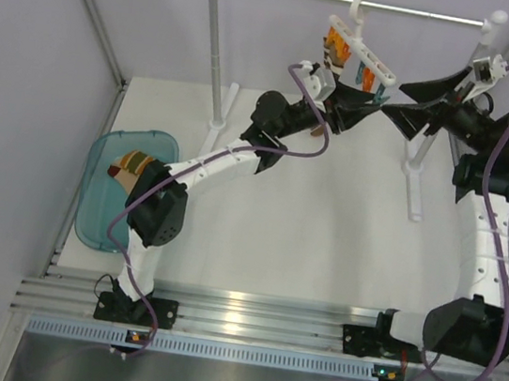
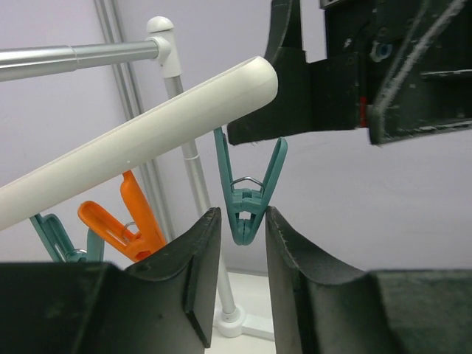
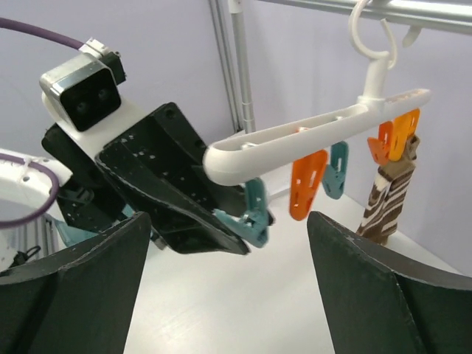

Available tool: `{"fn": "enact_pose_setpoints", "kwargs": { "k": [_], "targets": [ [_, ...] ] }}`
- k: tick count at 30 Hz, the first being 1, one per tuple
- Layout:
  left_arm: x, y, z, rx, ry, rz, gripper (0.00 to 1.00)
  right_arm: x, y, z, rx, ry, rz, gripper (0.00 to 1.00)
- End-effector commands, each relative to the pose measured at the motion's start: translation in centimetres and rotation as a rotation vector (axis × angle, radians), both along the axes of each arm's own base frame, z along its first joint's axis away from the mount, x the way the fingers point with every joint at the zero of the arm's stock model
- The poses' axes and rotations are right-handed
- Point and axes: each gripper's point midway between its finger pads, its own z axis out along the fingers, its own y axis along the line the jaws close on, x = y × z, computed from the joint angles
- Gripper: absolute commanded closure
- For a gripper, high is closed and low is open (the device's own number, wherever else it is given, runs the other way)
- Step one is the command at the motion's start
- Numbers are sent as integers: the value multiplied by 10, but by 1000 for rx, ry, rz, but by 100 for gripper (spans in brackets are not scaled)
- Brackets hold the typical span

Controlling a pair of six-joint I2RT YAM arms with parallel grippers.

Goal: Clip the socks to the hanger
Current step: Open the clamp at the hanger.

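The white hanger (image 1: 360,46) hangs by its hook on the metal rail, with orange and teal clips below it. A brown and white sock (image 3: 389,198) is clipped at its far end. My left gripper (image 1: 365,109) is open by a narrow gap. In the left wrist view the tip of a teal clip (image 2: 247,203) hangs between the fingertips (image 2: 203,243) without touching them, under the hanger bar (image 2: 140,144). My right gripper (image 1: 394,111) is wide open and empty, facing the left one across that clip (image 3: 253,215). A tan banded sock (image 1: 133,164) lies in the teal tray (image 1: 99,216).
The metal rail (image 1: 357,0) stands on white posts (image 1: 215,52) with feet on the table at the back. An orange clip (image 2: 122,228) hangs next to the teal one. The tray is at the table's left edge. Grey walls close in the left and back sides.
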Motion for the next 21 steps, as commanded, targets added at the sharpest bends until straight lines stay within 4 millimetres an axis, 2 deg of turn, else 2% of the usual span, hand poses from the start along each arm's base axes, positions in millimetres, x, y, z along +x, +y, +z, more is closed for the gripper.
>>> {"fn": "enact_pose_setpoints", "kwargs": {
  "k": [1,2,4,5,6,8,15,21],
  "targets": [
    [-22,16,39,-76,-65,-78,66,1,-12,23,-56,-140,70,14],
    [-21,18,41,-81,-68,-79,67,1,-14,26,-53,-158,80,14],
    [-19,18,37,-80,-57,-84,69,3,-17,20,-15,-95,126,17],
    [-19,19,39,-85,-52,-93,71,-5,-16,30,-43,-223,139,18],
    [-19,20,40,-87,-56,-99,73,-3,-16,25,-5,-169,167,19],
    [-21,23,40,-85,-49,-124,76,-4,-14,26,-35,-214,189,21],
    [-28,32,39,-60,-40,-196,81,-8,6,24,-112,-278,291,20],
    [-19,38,37,-53,-26,-199,85,-7,11,22,-133,-307,316,19]
  ]
}}
